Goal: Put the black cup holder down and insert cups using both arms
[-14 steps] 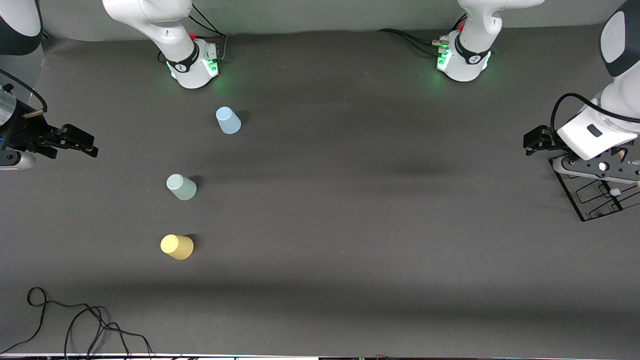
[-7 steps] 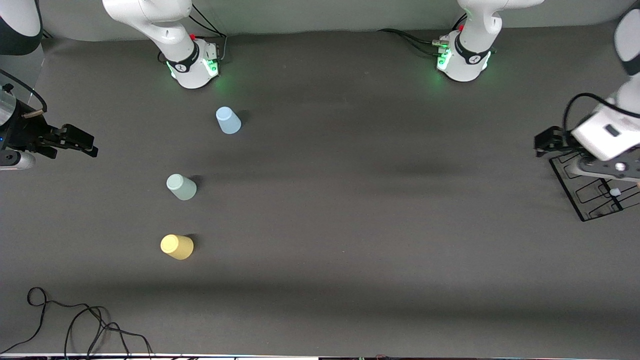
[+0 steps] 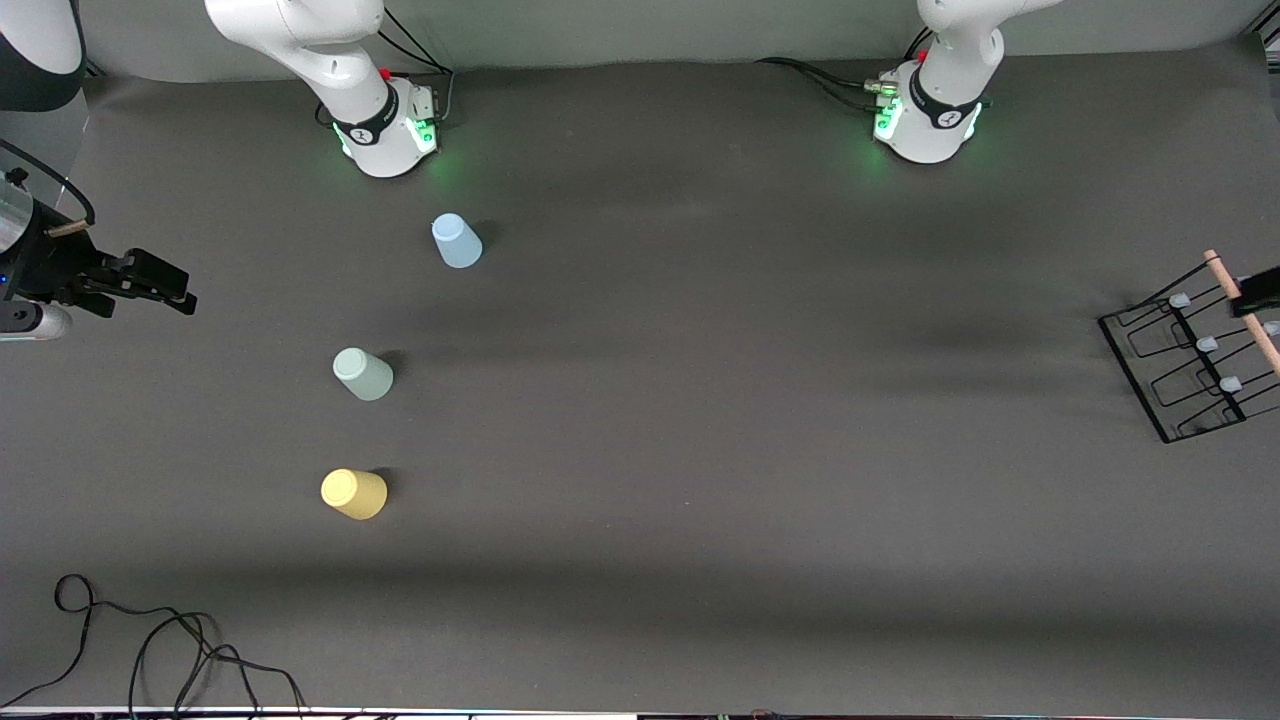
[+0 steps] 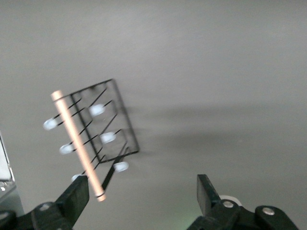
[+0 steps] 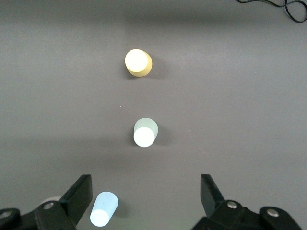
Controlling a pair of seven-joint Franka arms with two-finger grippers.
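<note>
The black cup holder [image 3: 1180, 360] stands upright at the left arm's end of the table, its wooden handle [image 3: 1235, 305] on top, pale-tipped pegs showing. My left gripper [image 4: 141, 196] is open and empty above it; the handle's end [image 4: 98, 194] lies close to one finger [image 4: 76, 194]. Only a black tip of this gripper [image 3: 1262, 290] shows in the front view. Three cups stand upside down toward the right arm's end: light blue [image 3: 456, 241], mint green [image 3: 362, 373], yellow [image 3: 353, 493]. My right gripper [image 3: 150, 282] waits open and empty, with the blue cup [image 5: 103, 209] near one finger.
A loose black cable [image 3: 150, 640] lies at the table's near corner at the right arm's end. The two arm bases [image 3: 385, 125] [image 3: 930, 115] stand along the table's back edge. The cup holder sits close to the table's end.
My left arm has drawn away toward its end of the table, almost out of the front view, uncovering the cup holder. The holder, the cups and the right arm have not moved.
</note>
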